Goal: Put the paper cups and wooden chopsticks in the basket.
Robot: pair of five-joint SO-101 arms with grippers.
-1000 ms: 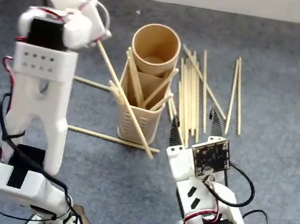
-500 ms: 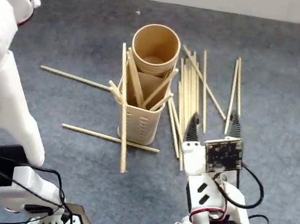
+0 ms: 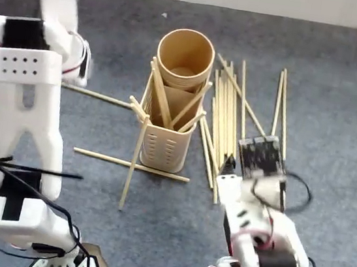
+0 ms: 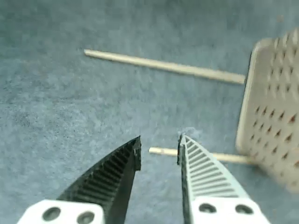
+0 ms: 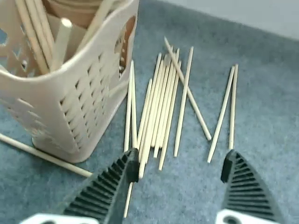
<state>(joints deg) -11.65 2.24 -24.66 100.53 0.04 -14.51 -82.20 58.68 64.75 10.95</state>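
A beige perforated basket [image 3: 163, 146] stands mid-carpet with a paper cup [image 3: 185, 57] and several wooden chopsticks upright in it. One chopstick [image 3: 132, 167] leans on the basket's outer wall, its lower end on the carpet. Two more lie flat to the basket's left, one [image 3: 98, 95] farther back and one [image 3: 116, 160] at its foot. A loose pile of chopsticks [image 3: 227, 117] lies to its right. My left gripper [image 4: 159, 142] is part open well above the carpet, a chopstick end [image 4: 156, 150] lying below its tips. My right gripper [image 5: 181, 158] is open above the pile [image 5: 161, 105].
The left arm [image 3: 22, 93] stands tall left of the basket. The right arm [image 3: 256, 190] is at the near edge of the pile. A separate pair of chopsticks [image 3: 281, 111] lies farthest right. Grey carpet covers the rest.
The left gripper let go of the long chopstick; it fell outside and now leans on the basket. The left arm swung away and came down left of the basket. The right arm shifted right towards the pile.
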